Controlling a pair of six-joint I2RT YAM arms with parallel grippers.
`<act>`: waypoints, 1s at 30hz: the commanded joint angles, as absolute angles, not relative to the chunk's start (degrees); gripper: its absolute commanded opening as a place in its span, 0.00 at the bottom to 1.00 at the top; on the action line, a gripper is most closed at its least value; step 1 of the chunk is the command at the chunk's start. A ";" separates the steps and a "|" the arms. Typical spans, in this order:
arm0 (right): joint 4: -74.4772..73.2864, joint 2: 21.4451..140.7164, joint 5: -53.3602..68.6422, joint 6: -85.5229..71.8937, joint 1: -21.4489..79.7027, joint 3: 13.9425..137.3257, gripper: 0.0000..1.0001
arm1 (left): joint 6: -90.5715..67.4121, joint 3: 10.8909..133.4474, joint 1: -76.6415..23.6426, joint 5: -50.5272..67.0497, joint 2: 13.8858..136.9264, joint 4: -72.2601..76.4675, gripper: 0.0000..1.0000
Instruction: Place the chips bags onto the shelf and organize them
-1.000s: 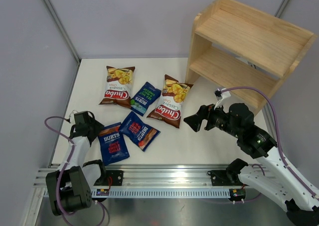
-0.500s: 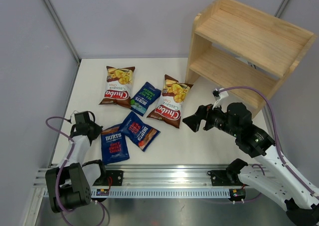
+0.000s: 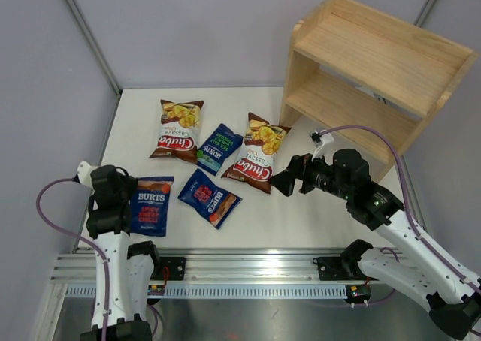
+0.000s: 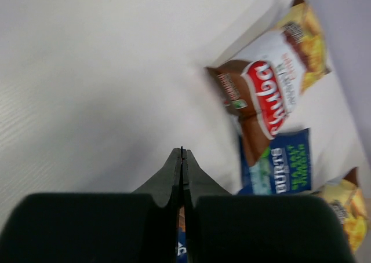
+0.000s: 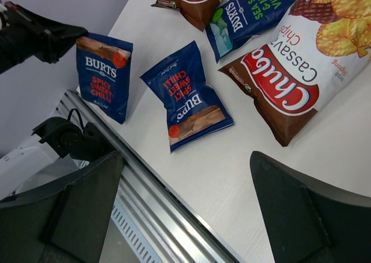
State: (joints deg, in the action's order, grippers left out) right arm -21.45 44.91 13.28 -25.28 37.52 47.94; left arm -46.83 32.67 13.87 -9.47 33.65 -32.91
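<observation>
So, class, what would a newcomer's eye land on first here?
The big wooden shelf at the far right, with no bags on it. At the near left, the left gripper is shut on the edge of a blue Burts bag; four other bags lie on the white table.

Three Burts (image 3: 210,197) — two Chuba (image 3: 255,161) — one shelf (image 3: 376,48).

Three dark blue Burts bags (image 3: 211,197) — two accented red, one green — beside brown-and-white, red-logoed Chuba bags (image 3: 177,129); pale wooden shelf (image 3: 361,48), white table (image 3: 301,213).
</observation>
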 commanded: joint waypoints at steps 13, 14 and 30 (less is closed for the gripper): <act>-1.07 54.14 21.52 -29.44 37.88 47.55 1.00 | -47.01 57.55 5.21 6.33 37.17 -29.54 0.00; 1.38 54.66 22.14 -30.23 37.88 47.20 0.99 | -47.54 58.44 3.88 6.24 37.96 -28.66 0.00; 51.82 69.43 32.79 -42.36 39.46 33.14 0.99 | -70.48 64.24 -24.86 -9.22 50.27 -10.72 0.00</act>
State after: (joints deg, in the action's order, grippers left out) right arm 34.72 68.42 30.63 -40.25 37.80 34.59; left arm -65.34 60.55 -21.52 -3.55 48.34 -17.32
